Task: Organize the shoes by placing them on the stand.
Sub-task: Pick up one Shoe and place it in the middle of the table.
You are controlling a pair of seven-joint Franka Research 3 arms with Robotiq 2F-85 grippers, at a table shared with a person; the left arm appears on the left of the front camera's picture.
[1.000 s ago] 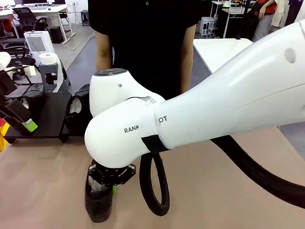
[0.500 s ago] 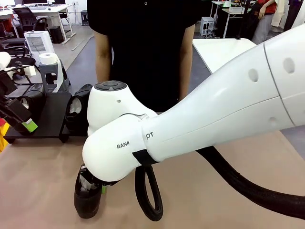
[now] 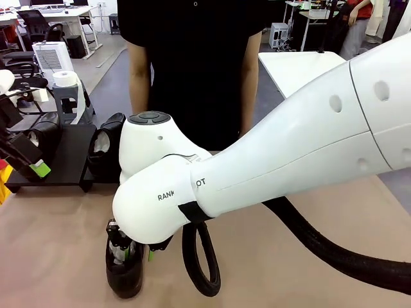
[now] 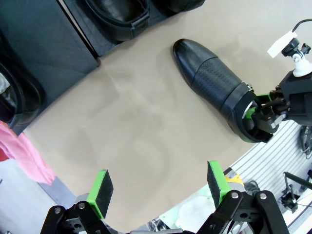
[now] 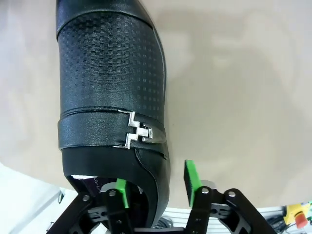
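The right gripper point(image 5: 155, 190) is sitting over the heel end of one of the shoes point(image 5: 109, 92), a black one with a dotted texture and a small metal buckle point(image 5: 138, 132). One green pad is inside the shoe's opening and the other is outside the collar wall, so the wall is running between the jaws. They're partly spread with a gap showing around the wall, so it's straddling rather than squeezing. The toe is pointing straight away from the fingers, and the shoe is lying flat on the beige table point(image 5: 234, 87).

In the front view the same shoe point(image 3: 126, 277) is resting under the big white right arm, on the near part of the table.

The left gripper point(image 4: 158, 185) is hanging wide open with nothing between the pads, just bare tabletop. Beyond its fingertips, off to one side, the stand point(image 4: 44, 44) is lying with another shoe point(image 4: 117, 17) sitting on it. The person point(image 3: 192, 58) in black is standing at the far edge.
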